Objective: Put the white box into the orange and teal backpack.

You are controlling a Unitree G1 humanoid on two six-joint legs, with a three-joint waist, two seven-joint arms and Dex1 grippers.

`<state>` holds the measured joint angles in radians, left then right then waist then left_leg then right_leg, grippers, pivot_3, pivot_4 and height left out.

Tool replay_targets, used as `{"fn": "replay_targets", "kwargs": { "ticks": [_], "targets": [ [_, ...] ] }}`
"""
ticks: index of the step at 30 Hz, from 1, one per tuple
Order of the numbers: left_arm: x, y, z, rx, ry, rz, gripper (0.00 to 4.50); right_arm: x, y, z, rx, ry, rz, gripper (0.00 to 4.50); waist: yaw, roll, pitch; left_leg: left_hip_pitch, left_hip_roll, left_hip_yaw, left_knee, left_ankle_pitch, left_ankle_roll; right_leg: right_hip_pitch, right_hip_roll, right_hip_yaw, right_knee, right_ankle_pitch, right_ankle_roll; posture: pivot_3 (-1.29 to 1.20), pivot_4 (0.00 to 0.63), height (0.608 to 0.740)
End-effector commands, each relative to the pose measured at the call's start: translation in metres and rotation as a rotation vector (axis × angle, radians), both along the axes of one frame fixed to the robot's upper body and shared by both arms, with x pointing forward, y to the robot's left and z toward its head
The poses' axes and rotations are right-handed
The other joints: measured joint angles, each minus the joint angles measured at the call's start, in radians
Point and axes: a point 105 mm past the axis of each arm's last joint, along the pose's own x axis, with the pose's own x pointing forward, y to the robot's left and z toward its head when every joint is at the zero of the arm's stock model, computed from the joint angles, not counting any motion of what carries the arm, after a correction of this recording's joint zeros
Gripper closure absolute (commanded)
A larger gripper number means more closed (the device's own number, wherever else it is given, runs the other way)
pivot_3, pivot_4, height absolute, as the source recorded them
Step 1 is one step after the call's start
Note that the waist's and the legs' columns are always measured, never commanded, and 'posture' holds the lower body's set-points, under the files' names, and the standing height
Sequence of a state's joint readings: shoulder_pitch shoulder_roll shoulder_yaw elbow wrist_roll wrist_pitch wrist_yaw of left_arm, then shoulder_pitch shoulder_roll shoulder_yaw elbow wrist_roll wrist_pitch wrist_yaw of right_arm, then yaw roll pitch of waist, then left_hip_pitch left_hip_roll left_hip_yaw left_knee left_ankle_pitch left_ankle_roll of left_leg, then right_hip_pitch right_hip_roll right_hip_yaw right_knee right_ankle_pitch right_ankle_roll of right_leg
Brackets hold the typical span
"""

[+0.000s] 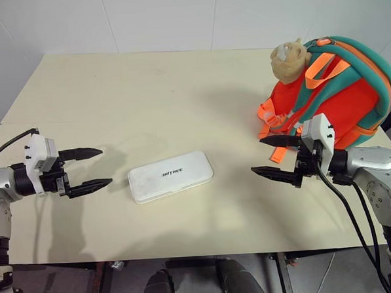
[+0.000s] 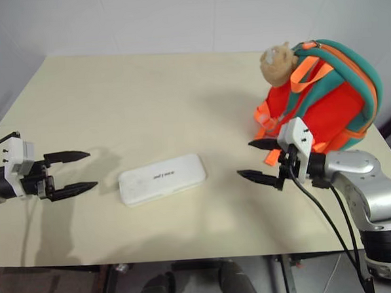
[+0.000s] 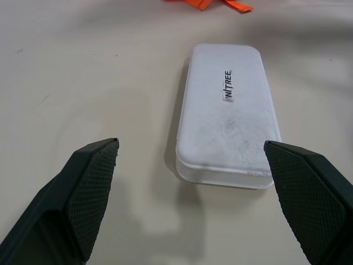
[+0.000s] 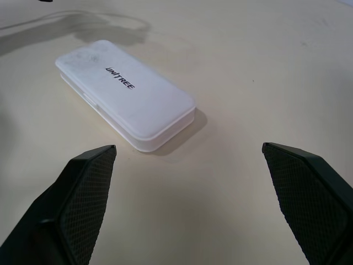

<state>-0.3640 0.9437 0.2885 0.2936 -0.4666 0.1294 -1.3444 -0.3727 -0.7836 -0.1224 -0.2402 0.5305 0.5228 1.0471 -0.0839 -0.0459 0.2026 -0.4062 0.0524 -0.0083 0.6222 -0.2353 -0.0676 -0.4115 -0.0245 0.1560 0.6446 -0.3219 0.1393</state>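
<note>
White box (image 1: 171, 176): flat on desk (image 1: 147, 96), between both grippers.
Left gripper (image 1: 85, 170), right gripper (image 1: 275, 157): fingers spread, empty.
Approach: close on long edges squarely.

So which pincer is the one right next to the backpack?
The right pincer: it hovers open just in front of the orange and teal backpack, by its straps. The left pincer sits across the table, beyond the white box.

Open tabletop around the white box (image 1: 171, 176)

Bare table (image 1: 147, 96) lies on every side of the box, with both open grippers, left (image 1: 92, 169) at nine o'clock and right (image 1: 272, 157) at three, facing it unobstructed; the orange and teal backpack (image 1: 337, 93) crowds the two o'clock corner.
</note>
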Motion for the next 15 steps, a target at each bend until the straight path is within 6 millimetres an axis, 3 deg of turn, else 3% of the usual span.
{"fn": "replay_targets", "kwargs": {
  "ticks": [1, 11, 14, 15],
  "targets": [
    [0.0, 0.005, 0.014, 0.012, -0.061, 0.019, 0.0, -0.005, 0.005, 0.012, 0.014, -0.055, 0.019, 0.01, 0.0, 0.0, 0.0, 0.0, 0.0, 0.0, 0.0, 0.0, 0.0, 0.0, 0.0, 0.0, 0.0, 0.0, 0.0, 0.0, 0.15, 0.74],
    [0.002, -0.001, 0.011, -0.002, -0.122, 0.072, 0.0, 0.004, 0.019, 0.013, 0.028, -0.067, 0.019, 0.01, 0.0, 0.0, 0.0, 0.0, 0.0, 0.0, 0.0, 0.0, 0.0, 0.0, 0.0, 0.0, 0.001, 0.0, 0.0, 0.0, 0.15, 0.74],
    [-0.001, -0.004, 0.009, -0.009, -0.138, 0.084, 0.0, 0.014, 0.024, 0.017, 0.052, -0.101, -0.039, 0.01, -0.002, 0.0, 0.0, 0.0, 0.0, 0.0, 0.001, 0.0, 0.0, 0.0, 0.0, 0.0, 0.001, 0.0, 0.0, 0.0, 0.15, 0.74],
    [-0.002, -0.004, 0.01, -0.017, -0.152, 0.099, 0.19, 0.019, 0.025, 0.018, 0.05, -0.125, -0.064, 0.18, -0.003, 0.0, 0.0, 0.0, 0.0, 0.0, 0.0, 0.0, 0.0, 0.0, 0.0, 0.001, 0.0, 0.0, 0.0, 0.0, 0.15, 0.74]
  ]
}}
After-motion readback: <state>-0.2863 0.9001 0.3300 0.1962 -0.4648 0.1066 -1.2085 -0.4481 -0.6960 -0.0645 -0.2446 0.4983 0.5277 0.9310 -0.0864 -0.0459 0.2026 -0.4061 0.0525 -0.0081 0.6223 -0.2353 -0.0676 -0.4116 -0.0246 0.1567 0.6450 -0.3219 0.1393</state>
